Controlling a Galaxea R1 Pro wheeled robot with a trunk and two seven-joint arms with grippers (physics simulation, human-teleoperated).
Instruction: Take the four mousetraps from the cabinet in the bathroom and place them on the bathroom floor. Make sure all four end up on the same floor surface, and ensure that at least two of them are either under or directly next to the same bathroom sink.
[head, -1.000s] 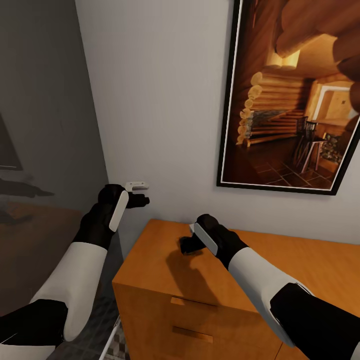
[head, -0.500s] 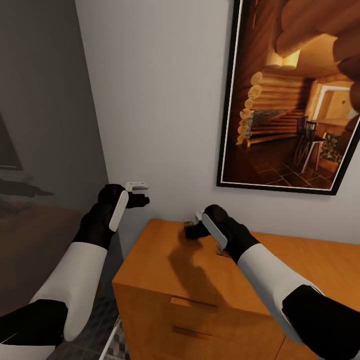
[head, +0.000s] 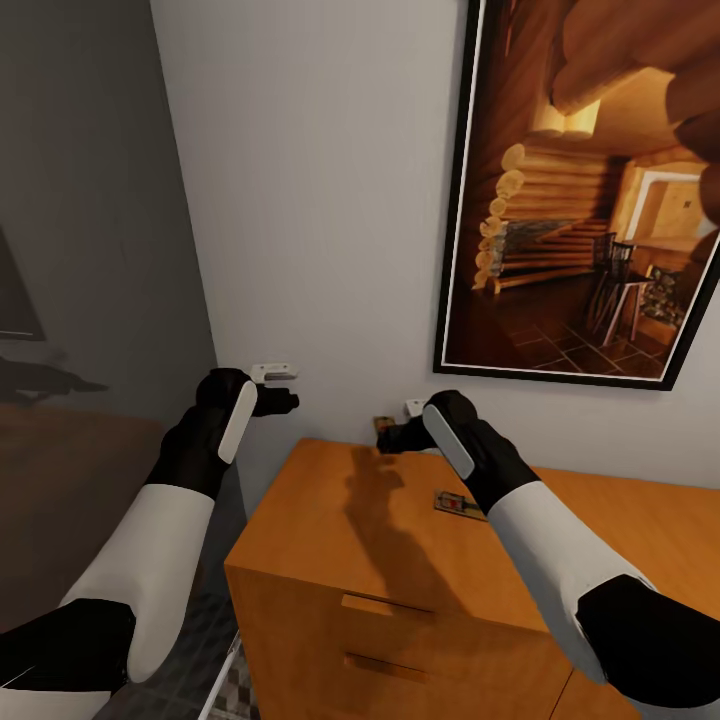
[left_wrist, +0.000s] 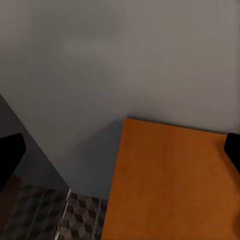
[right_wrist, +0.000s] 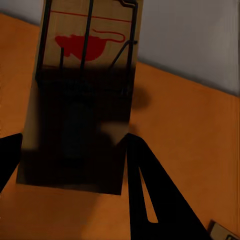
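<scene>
In the head view my right gripper (head: 388, 436) hangs above the back of the orange-brown cabinet (head: 330, 520), close to the wall, shut on a mousetrap (head: 383, 427). The right wrist view shows that mousetrap (right_wrist: 82, 95), a brown wooden board with dark wire and a red mouse print, clamped between the black fingers (right_wrist: 145, 190). A second mousetrap (head: 460, 503) lies flat on the cabinet top beside my right forearm. My left gripper (head: 283, 402) hovers left of the cabinet near the wall corner, open and holding nothing. Patterned bathroom floor (left_wrist: 75, 220) shows beneath it.
A large framed picture of a log cabin (head: 590, 200) hangs on the white wall above the cabinet. A small white fitting (head: 272, 372) juts from my left gripper. A dark glass panel (head: 80, 250) stands at the left. Drawer handles (head: 385, 605) face me.
My right gripper has risen off the cabinet top toward the wall with a mousetrap in it, uncovering a second mousetrap on the wood. The left arm has stayed still.
</scene>
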